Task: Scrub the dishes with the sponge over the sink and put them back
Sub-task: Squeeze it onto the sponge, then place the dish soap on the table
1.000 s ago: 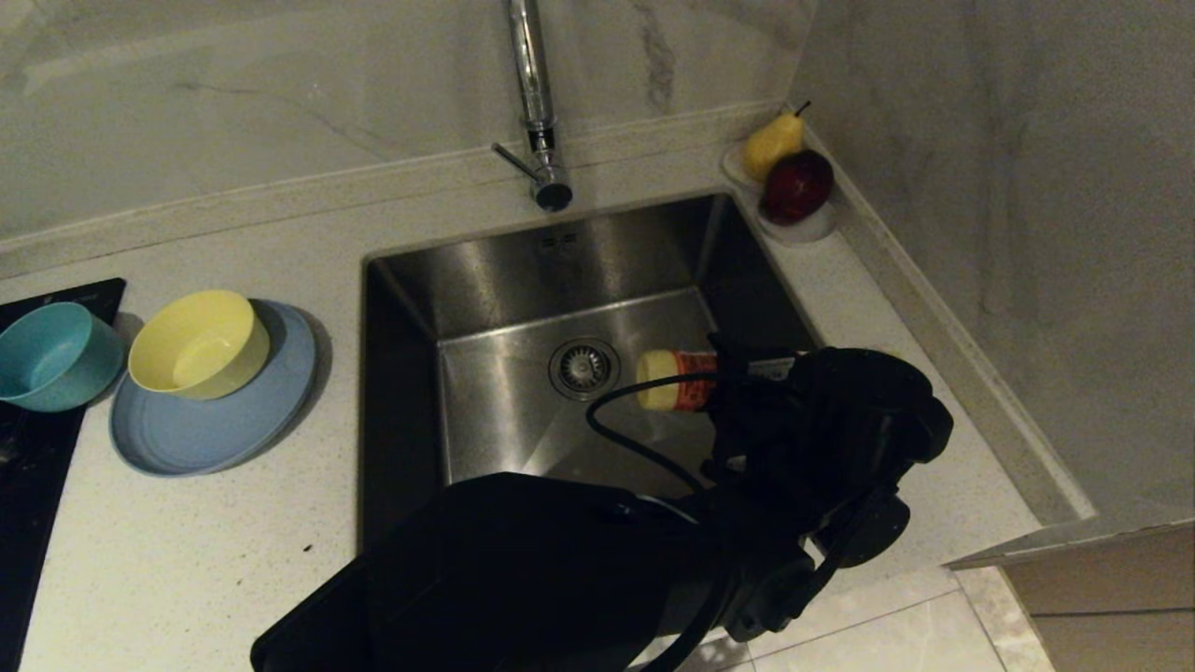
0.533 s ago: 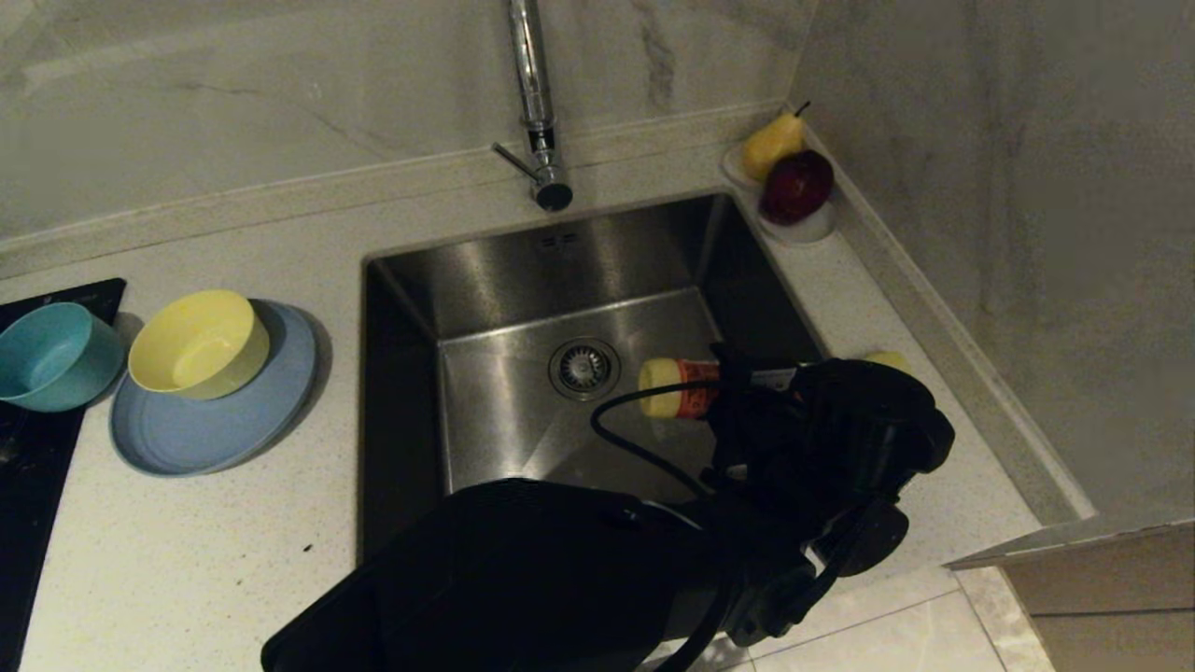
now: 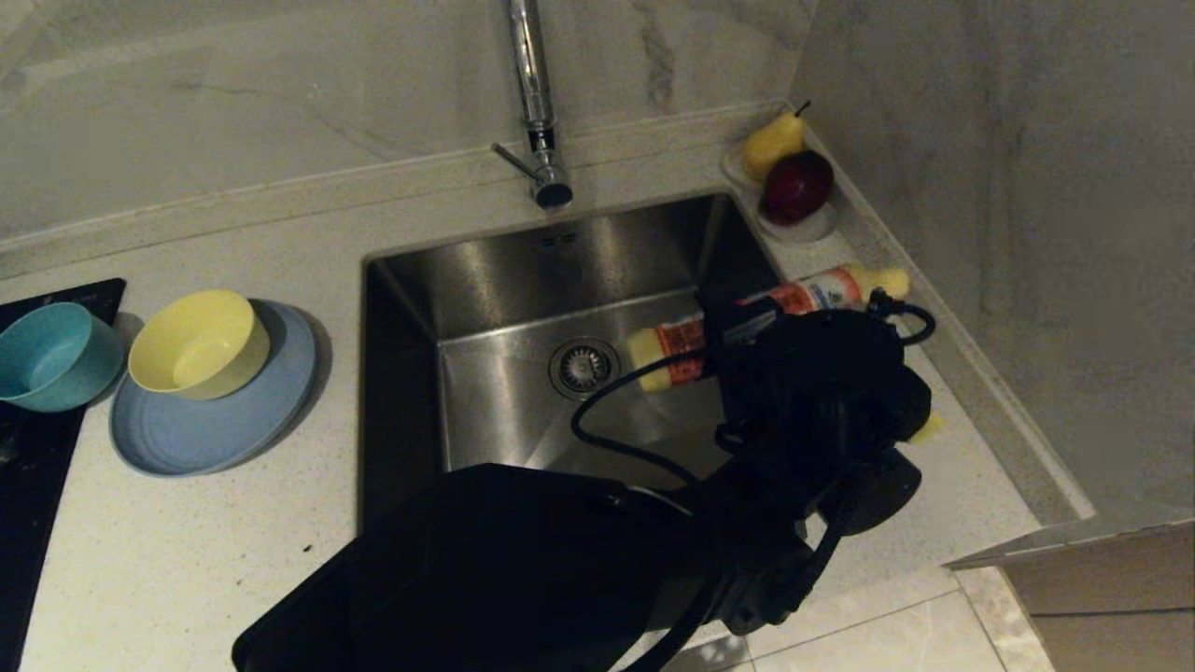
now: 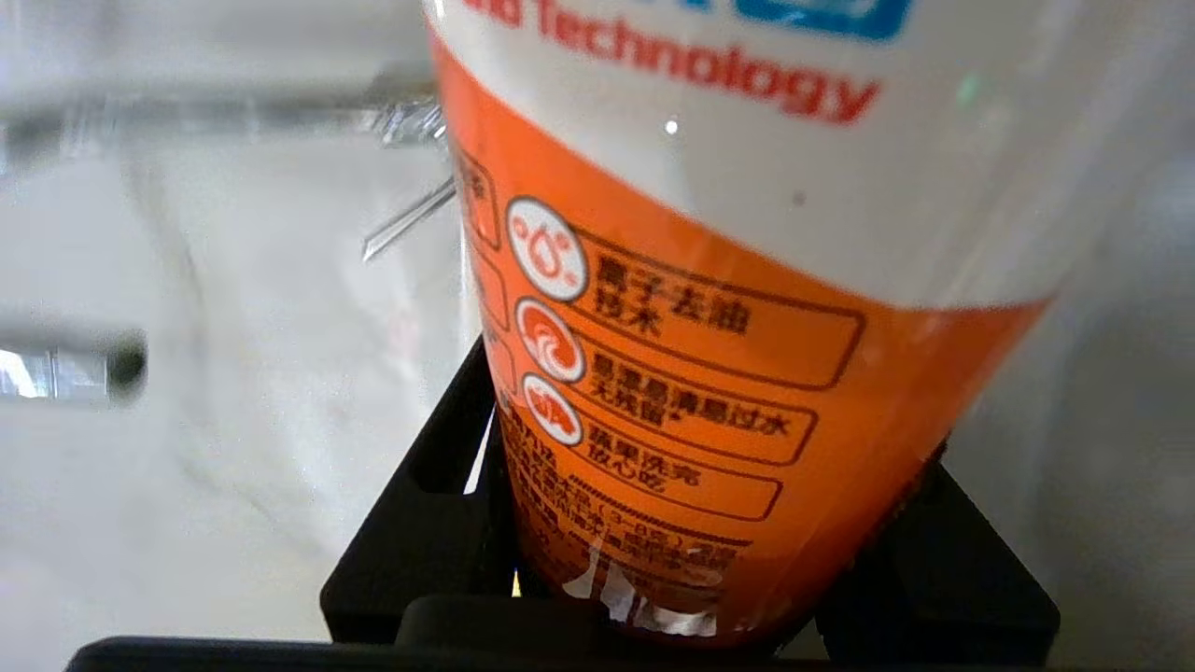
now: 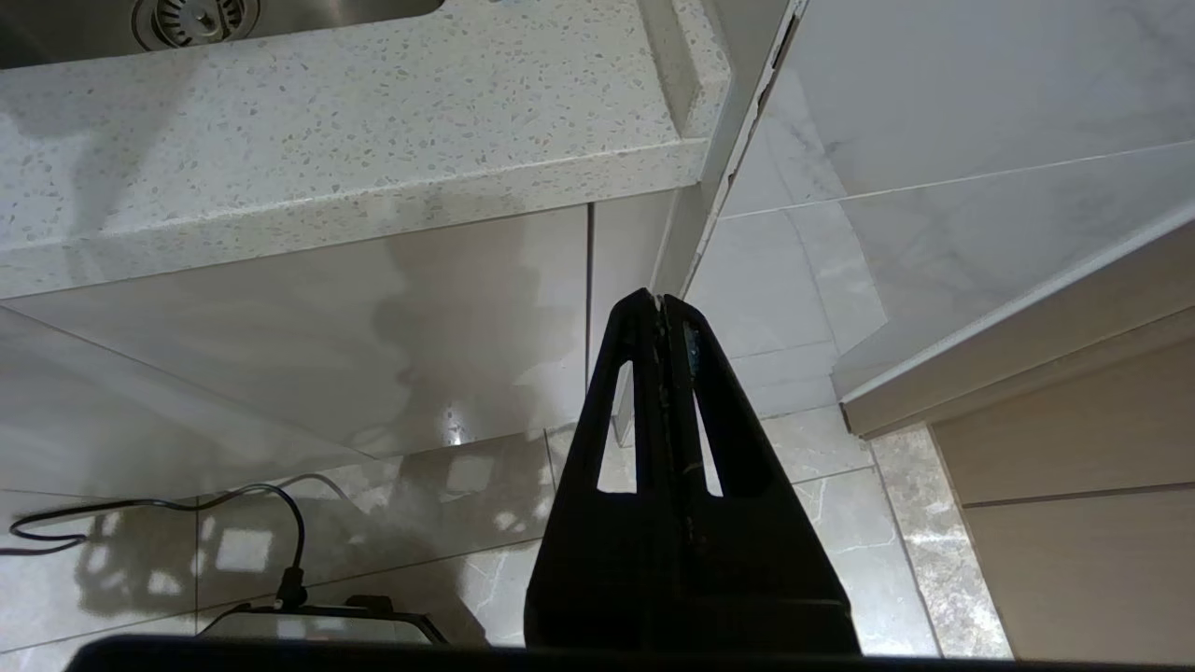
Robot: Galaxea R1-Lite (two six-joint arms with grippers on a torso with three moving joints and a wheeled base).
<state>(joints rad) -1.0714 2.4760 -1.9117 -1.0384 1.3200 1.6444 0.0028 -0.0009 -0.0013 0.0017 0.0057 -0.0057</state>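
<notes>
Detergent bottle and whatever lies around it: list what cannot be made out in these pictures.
1. Yellow sliver: head view, the left arm hides the rest; it may be the sponge, but I cannot tell.
2. Detergent bottle: head view, middle hidden by that arm; left wrist view, top cut off by the edge.
3. Left pincer: left wrist view, the bottle it grips covers most of it.

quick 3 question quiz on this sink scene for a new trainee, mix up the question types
1. What does the left gripper hold? A: a sponge. B: the orange-labelled bottle. C: a teal bowl.
2. True or false: the yellow bowl stands inside the sink.
3. Fill in: the right gripper, parked out past the counter edge, is ___.

Key: 1 B. 2 false, it sits on the light-blue plate. 3 shut.
</notes>
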